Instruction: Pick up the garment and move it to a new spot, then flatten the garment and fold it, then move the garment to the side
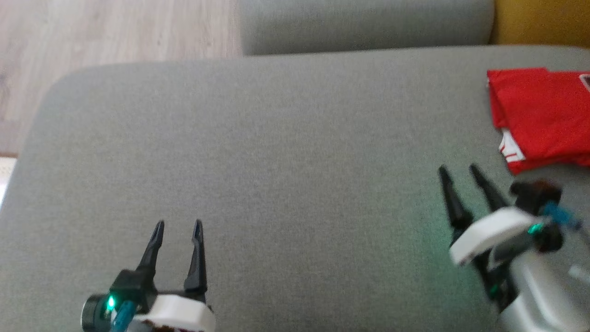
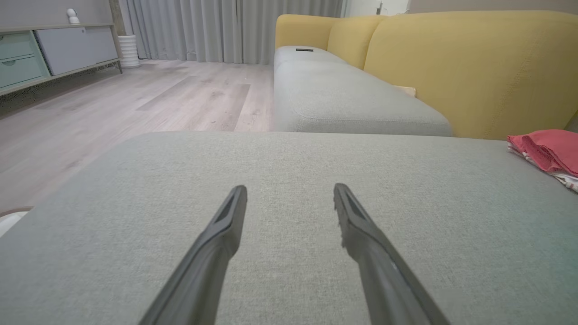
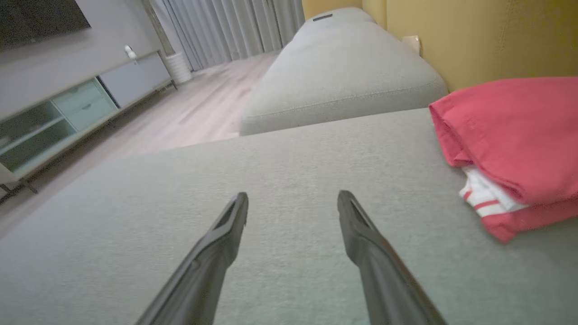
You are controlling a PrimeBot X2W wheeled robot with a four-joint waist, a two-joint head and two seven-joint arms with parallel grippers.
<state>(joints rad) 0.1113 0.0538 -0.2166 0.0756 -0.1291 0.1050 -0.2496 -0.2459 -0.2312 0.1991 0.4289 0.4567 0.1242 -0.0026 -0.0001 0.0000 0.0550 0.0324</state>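
Garment: red cloth with white striped trim showing at one corner, folded into a compact stack of several layers, lying at 3 o'clock in the head view on the grey seat cushion, close to the yellow backrest. Nearest items: left gripper at 7 o'clock, fingers spread wide, holding nothing, over bare cushion; right gripper at 4 o'clock, fingers likewise apart and empty, tips near the garment's near corner but clear of it. Handling, as judged: light, soft and limp; the layers would slide apart and the fold would spill if lifted by one corner. Best hold: the thick folded edge at the near side, pinched through all layers, or both ends taken together. Condition: folded and set aside, so the task looks near its end. Surface: woven grey upholstery, flat, slightly yielding, likely to drag on cloth that is pulled across it. Beyond, at 12 o'clock: a second grey seat cushion. Room, farther: pale wood-look floor at 11 o'clock, a low sideboard with drawers, grey curtains at the back.
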